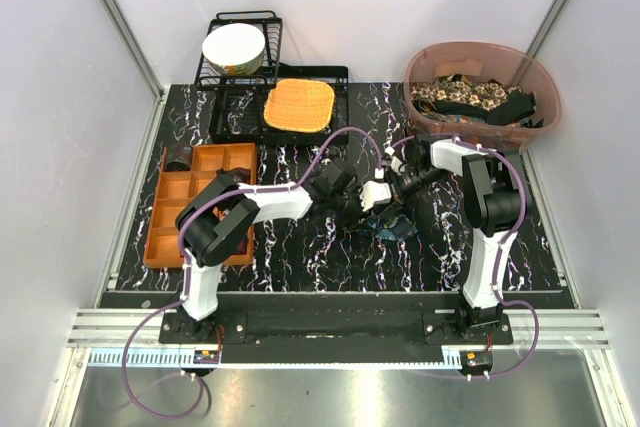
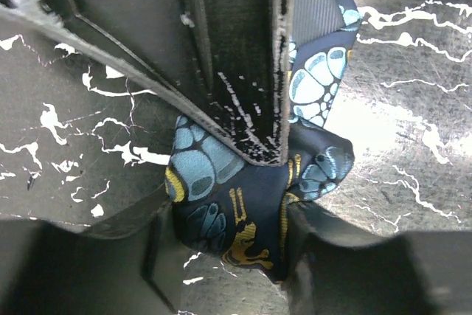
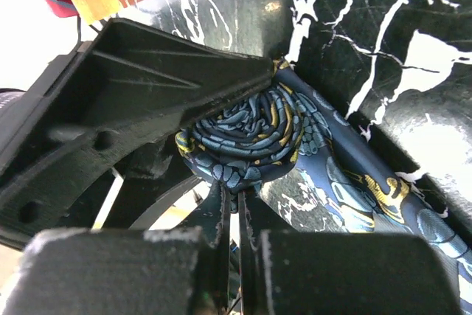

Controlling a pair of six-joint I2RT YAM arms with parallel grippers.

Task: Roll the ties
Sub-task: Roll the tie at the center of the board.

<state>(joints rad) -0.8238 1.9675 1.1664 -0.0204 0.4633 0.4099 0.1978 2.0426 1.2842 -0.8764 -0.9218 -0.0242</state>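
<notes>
1. Left wrist view: the left gripper (image 2: 232, 220) grasps the dark blue fabric necktie (image 2: 243, 204) with teal and yellow print. The bunched cloth touches both of its black fingers (image 2: 354, 271) low in the frame.
2. The right gripper (image 2: 264, 154) points down from the top of that frame, its tips against the bundle. The necktie's free length runs off toward the upper right.
3. Right wrist view: the necktie is wound into a tight spiral roll at frame centre. Its flat tail lies on the black, white-veined marble-look tabletop (image 3: 383, 5) toward the lower right.
4. The right gripper is clenched, its two fingers side by side with only a slit between them and their tips at the roll's lower edge. I cannot tell whether any fabric is pinched there.
5. Top external view: both grippers meet at the necktie, slightly right of the frame's centre.
6. At upper right, a translucent brown plastic tub (image 1: 470, 48) holds more patterned ties (image 1: 465, 97). An orange square woven mat (image 1: 298, 106) lies at upper centre, and an orange plastic compartment tray (image 1: 160, 217) sits at the left.
</notes>
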